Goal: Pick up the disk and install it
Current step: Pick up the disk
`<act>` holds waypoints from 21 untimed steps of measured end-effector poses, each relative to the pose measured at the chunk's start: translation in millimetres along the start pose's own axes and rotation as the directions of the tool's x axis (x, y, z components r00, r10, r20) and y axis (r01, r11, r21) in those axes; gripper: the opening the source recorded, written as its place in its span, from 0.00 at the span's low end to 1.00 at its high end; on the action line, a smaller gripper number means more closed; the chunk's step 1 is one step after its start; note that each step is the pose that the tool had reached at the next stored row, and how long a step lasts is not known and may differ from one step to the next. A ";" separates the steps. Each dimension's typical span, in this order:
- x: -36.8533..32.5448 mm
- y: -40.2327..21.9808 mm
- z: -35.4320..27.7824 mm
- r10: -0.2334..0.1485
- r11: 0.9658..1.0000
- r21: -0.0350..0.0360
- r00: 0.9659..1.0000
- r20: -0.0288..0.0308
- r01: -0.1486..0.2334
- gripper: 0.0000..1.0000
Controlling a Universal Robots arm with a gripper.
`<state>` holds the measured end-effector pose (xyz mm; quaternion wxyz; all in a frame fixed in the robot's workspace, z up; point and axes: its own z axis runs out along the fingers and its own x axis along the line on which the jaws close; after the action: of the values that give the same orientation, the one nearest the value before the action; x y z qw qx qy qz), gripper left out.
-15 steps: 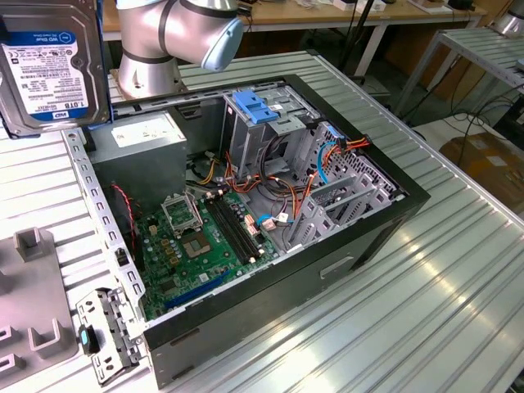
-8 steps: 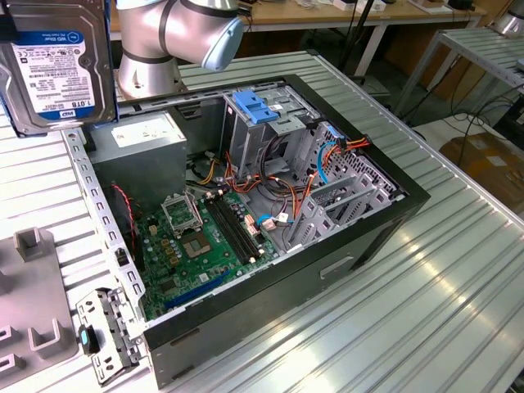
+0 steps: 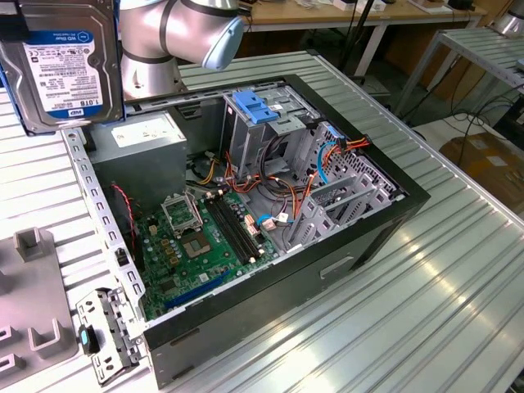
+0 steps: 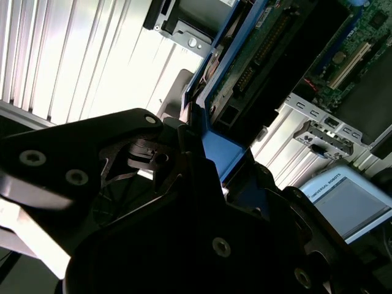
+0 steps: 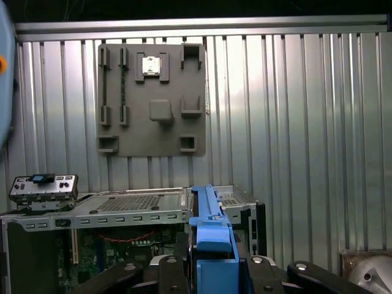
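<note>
The disk hangs upright at the exterior view's top left, above the table beside the open computer case. Its white label with a blue band faces the camera. In the second wrist view my black gripper is shut on the disk, whose blue side rail and green circuit-board underside show. In the first wrist view the disk's blue rail stands edge-on between my gripper's two black fingers, high above the case.
Inside the case are a green motherboard, a metal drive cage with a blue plastic top, a grey power supply box and loose cables. A grey fixture plate and a detached metal bracket lie on the ribbed metal table.
</note>
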<state>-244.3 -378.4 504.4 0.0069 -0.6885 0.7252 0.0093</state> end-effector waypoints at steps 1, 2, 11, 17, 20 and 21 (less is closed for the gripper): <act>-0.2 -3.0 0.0 0.000 1.000 0.000 1.000 0.000 0.000 0.37; -0.2 -4.0 0.0 0.000 1.000 0.000 1.000 0.000 0.000 0.37; -0.7 -13.7 0.1 0.000 1.000 0.000 1.000 0.000 0.000 0.37; -1.1 -21.1 0.2 0.000 1.000 0.000 1.000 0.000 0.000 0.37; -1.2 -23.2 0.3 0.000 1.000 0.000 1.000 0.000 0.000 0.37; -1.1 -23.9 0.3 0.000 1.000 0.000 1.000 0.000 0.000 0.37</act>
<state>-220.3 -378.5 504.0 0.0069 -0.6885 0.7252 0.0093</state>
